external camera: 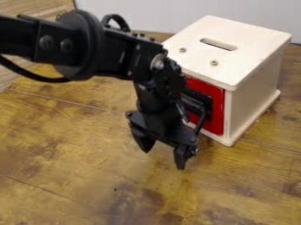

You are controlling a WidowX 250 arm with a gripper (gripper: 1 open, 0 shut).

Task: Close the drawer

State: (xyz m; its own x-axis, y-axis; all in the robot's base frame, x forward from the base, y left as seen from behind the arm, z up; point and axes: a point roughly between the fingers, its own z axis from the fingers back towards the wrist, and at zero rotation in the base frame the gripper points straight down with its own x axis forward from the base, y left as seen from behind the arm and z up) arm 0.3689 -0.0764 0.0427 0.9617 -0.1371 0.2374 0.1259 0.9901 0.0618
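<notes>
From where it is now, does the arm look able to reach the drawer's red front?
Probably yes: the end effector hangs open just in front of the cream wooden cabinet, and nothing separate stands between it and the red drawer front. The arm hides part of that front, though.

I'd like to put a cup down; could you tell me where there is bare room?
The wooden floor looks bare left of and below the gripper in the picture. It is crowded between the arm and the cabinet's red front.
</notes>
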